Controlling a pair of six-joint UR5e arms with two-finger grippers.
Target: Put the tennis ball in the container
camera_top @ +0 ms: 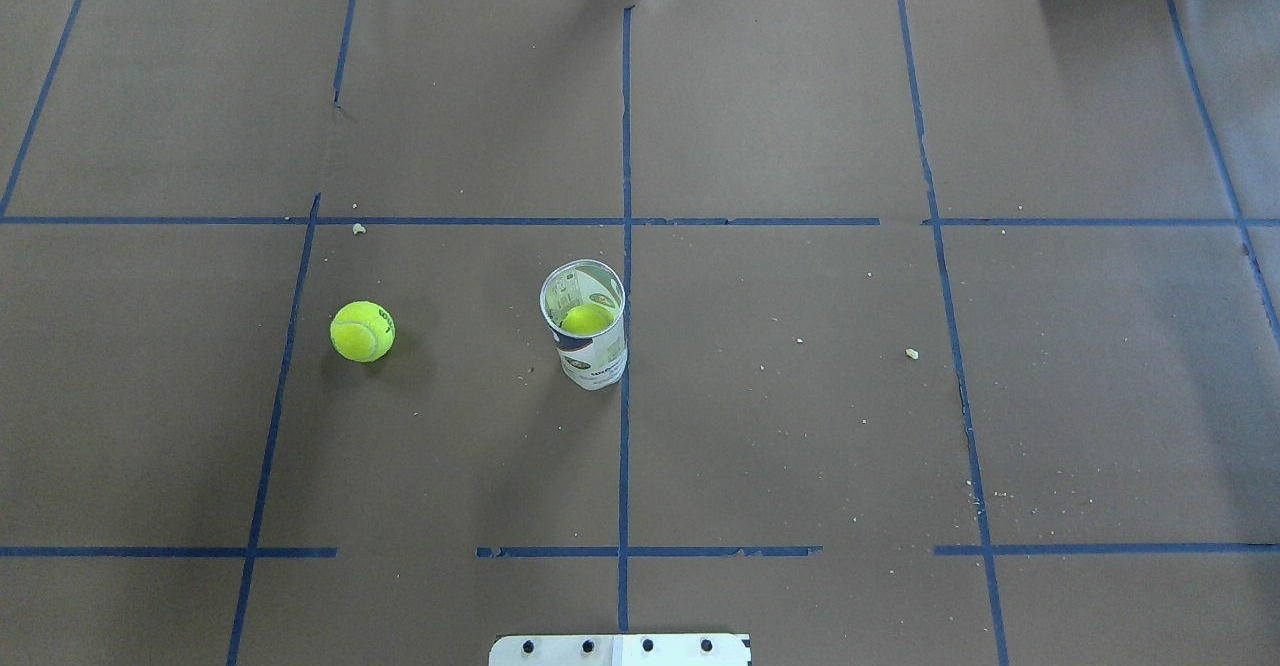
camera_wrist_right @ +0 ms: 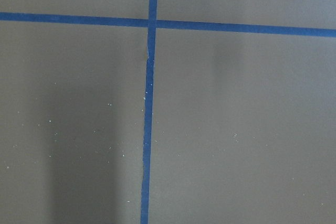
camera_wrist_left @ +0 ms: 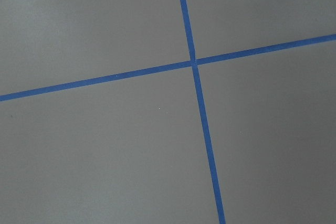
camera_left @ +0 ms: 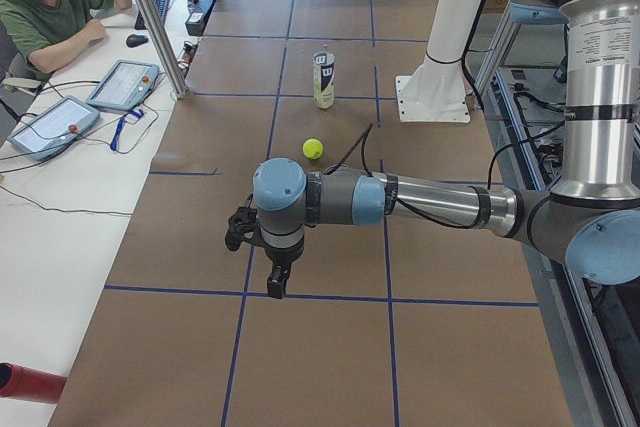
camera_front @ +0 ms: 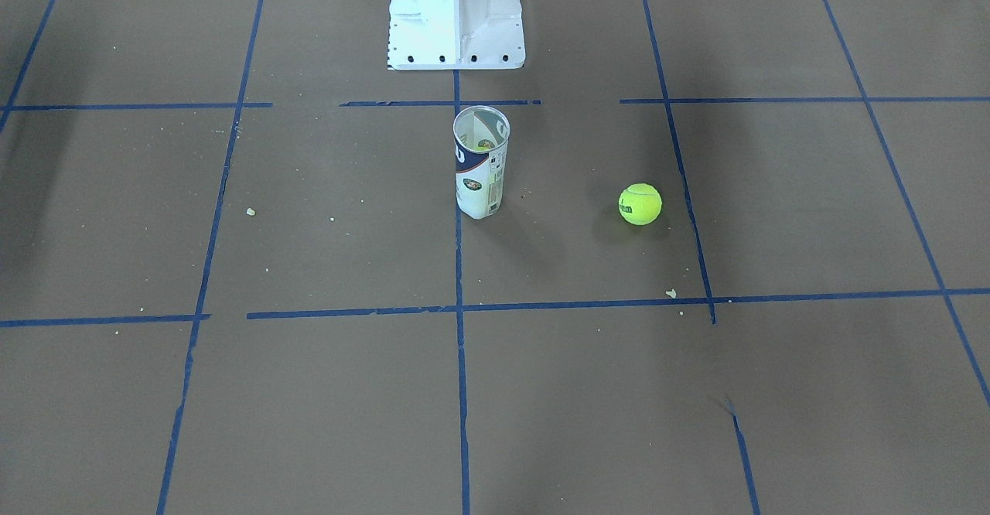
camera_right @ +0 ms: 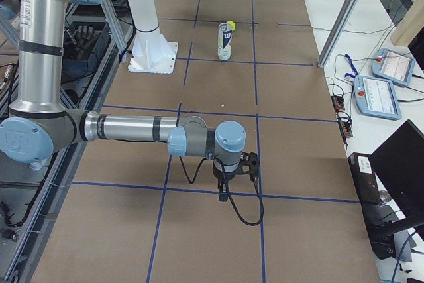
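The tennis ball (camera_front: 640, 204) (camera_top: 362, 331) lies on the brown table, on the robot's left of the container (camera_front: 480, 163) (camera_top: 586, 326). The can stands upright with its mouth open, and a second yellow-green ball (camera_top: 585, 319) rests inside it. The left gripper (camera_left: 275, 282) hangs over the table's left end, well short of the ball (camera_left: 313, 148). Over the right end hangs the right gripper (camera_right: 224, 193), far from the can (camera_right: 225, 40). Both show only in side views, so I cannot tell whether they are open or shut. The wrist views hold only table paper and tape.
The robot's white pedestal (camera_front: 456, 16) stands just behind the can. Blue tape lines (camera_top: 624, 146) grid the brown paper. An operator (camera_left: 45, 12) sits at a side desk with tablets (camera_left: 122, 85). A metal post (camera_left: 150, 17) rises at the table's far edge.
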